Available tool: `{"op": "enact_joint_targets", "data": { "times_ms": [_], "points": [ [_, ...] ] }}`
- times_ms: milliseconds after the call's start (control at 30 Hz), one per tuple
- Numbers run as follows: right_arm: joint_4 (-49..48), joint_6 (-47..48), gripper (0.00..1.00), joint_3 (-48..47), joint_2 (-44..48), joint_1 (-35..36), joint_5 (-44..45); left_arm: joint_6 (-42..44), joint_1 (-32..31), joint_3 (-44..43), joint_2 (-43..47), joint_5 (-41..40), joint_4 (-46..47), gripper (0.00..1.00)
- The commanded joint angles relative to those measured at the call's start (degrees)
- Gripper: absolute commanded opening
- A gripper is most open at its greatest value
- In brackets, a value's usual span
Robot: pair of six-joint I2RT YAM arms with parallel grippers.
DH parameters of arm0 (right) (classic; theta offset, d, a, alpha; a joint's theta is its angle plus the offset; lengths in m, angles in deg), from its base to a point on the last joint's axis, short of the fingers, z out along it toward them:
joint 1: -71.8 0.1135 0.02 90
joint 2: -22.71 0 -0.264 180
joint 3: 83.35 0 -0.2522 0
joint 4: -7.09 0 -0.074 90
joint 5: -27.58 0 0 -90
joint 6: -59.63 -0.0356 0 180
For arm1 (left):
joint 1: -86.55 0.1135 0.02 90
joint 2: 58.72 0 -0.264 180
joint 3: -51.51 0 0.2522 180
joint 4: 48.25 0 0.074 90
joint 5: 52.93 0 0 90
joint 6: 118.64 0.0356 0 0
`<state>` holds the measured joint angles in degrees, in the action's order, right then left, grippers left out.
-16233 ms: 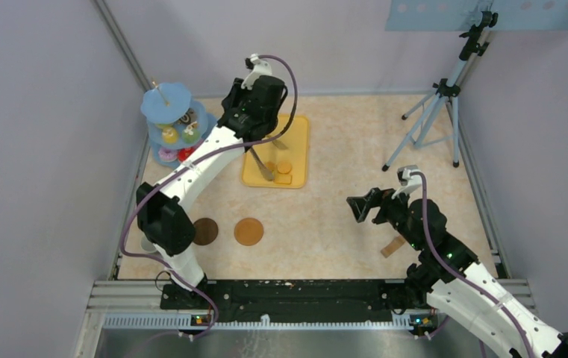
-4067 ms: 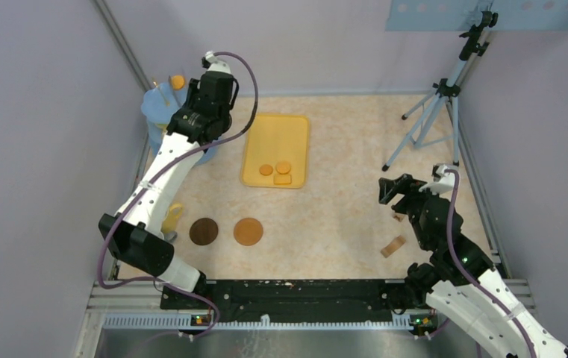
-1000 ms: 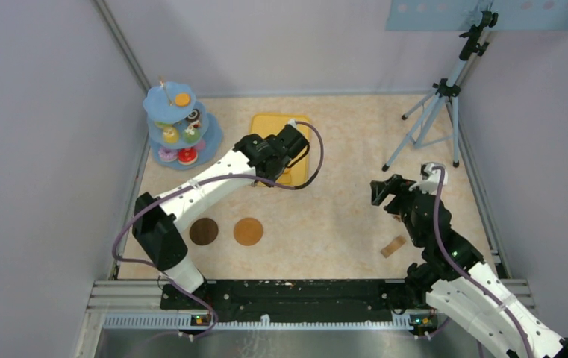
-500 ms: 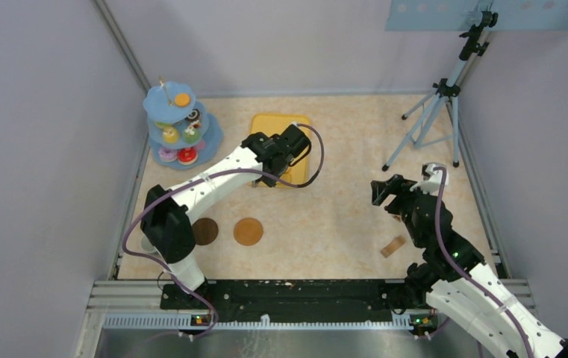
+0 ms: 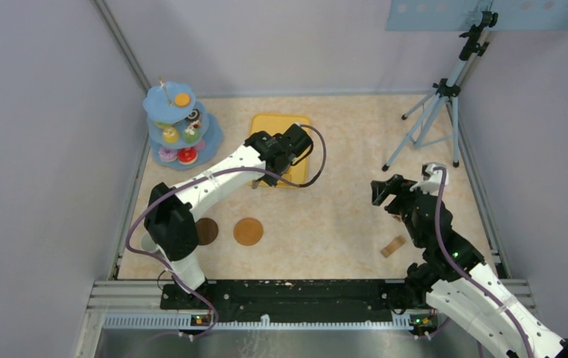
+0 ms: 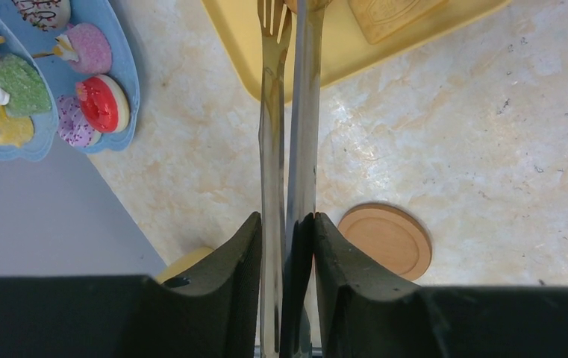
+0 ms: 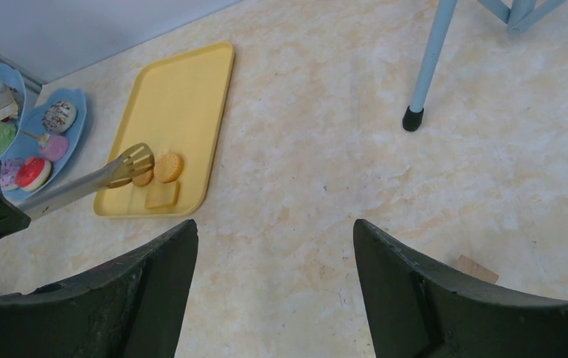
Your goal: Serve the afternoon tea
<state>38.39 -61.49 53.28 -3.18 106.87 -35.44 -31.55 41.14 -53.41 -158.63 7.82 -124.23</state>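
Our left fingers (image 6: 228, 287) clamp tongs (image 6: 297, 112) at a biscuit (image 7: 144, 179) on the tray (image 7: 183, 89); we risk it slipping out. Our right fingers (image 7: 139, 291) gape, empty.

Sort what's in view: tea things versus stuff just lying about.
Tea service: orange biscuits, toy cakes, brown coasters, yellow tray, tongs in the left gripper.
Lying about: wooden block, blue tripod.
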Motion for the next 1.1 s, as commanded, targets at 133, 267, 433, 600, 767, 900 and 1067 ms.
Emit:
{"op": "enact_joint_targets", "data": {
  "times_ms": [133,267,433,600,767,900,1067],
  "points": [
    [-1.28,-0.07,0.75,0.09,0.22,-0.30,0.88,0.17,0.14,-2.94,0.64,-1.61,-0.78,0.25],
    [-1.67,-0.26,0.75,0.38,0.23,-0.27,0.73,0.32,0.14,-3.25,1.12,-2.01,-0.98,0.28],
    [-1.67,-0.44,0.75,0.36,0.23,-0.31,0.52,0.73,0.14,-2.67,0.55,-1.12,-1.82,0.41],
    [-1.58,-0.60,0.75,0.36,0.23,-0.30,0.70,0.65,0.06,-3.37,-0.22,-1.62,-3.72,0.42],
    [-2.27,-0.70,0.75,0.60,0.02,-0.33,0.31,0.98,0.07,-4.14,-0.43,-0.72,-3.67,0.40],
    [-2.12,-0.70,0.75,0.51,-0.13,-0.34,0.42,1.07,0.10,-3.60,-0.75,-0.14,-3.15,0.38],
    [-1.81,-0.70,0.75,0.44,-0.06,-0.27,0.61,1.07,0.13,-4.48,-1.76,-0.67,-3.31,0.35]
  ]
}}
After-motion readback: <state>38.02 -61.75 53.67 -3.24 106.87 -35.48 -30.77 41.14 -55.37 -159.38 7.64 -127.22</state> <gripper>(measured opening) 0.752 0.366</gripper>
